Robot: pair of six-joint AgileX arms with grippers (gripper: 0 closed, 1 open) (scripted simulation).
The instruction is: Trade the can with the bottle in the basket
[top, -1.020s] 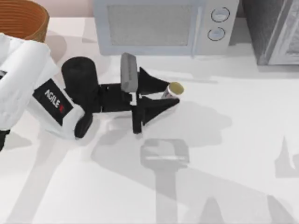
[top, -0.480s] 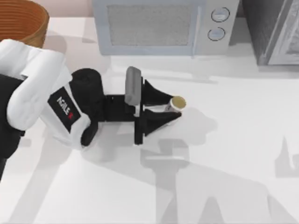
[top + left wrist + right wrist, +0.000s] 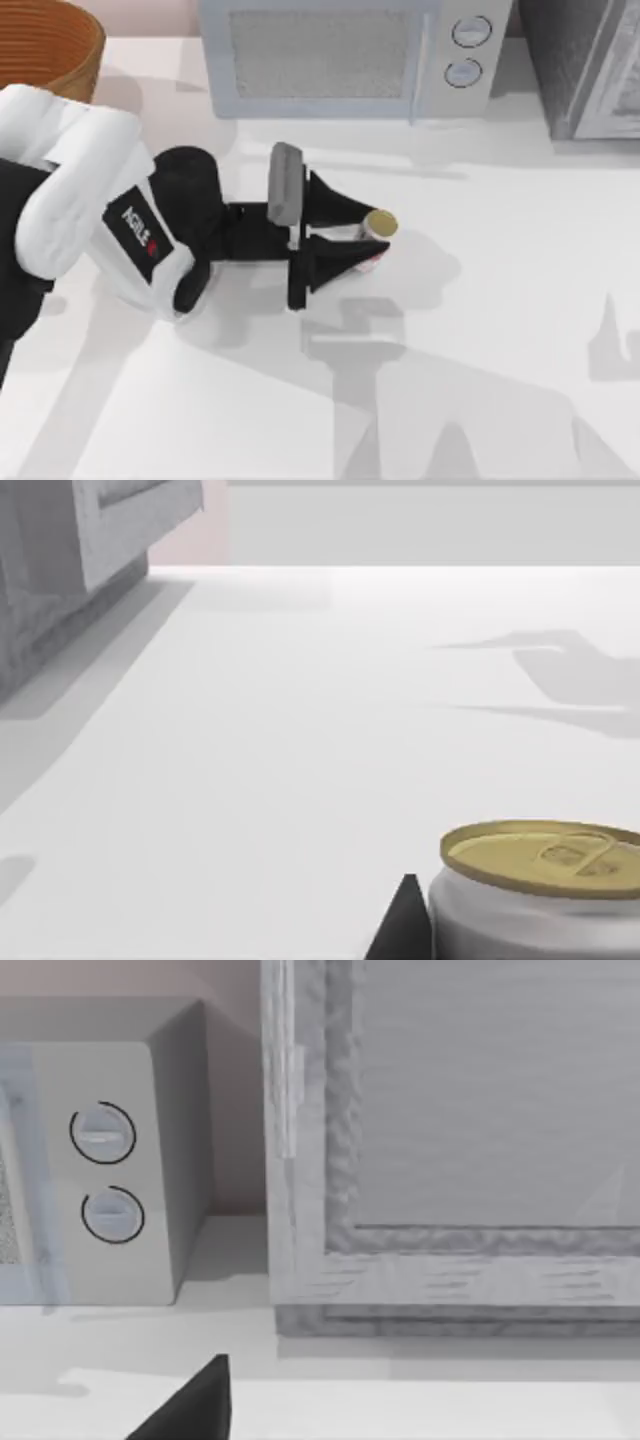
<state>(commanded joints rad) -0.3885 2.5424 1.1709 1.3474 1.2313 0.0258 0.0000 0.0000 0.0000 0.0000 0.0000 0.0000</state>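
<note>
The can [image 3: 377, 226], small and white with red print and a round gold top [image 3: 545, 855], stands on the table in front of the microwave. My left gripper [image 3: 366, 232] reaches in from the left and is shut on the can, one black finger [image 3: 335, 200] behind it and one in front. The orange-brown wicker basket [image 3: 62, 48] sits at the back left corner, behind my left arm. The bottle is out of view. My right gripper [image 3: 192, 1412] is parked, facing the microwave's dials and the grey box.
A grey microwave [image 3: 350, 55] stands along the back edge, and a large grey box [image 3: 590, 65] fills the back right corner. Bare white table [image 3: 470, 330] stretches to the right of the can and in front of it.
My left gripper carried the can a little toward the table's front and slightly right, away from the microwave. Over the last half second it has hardly moved.
</note>
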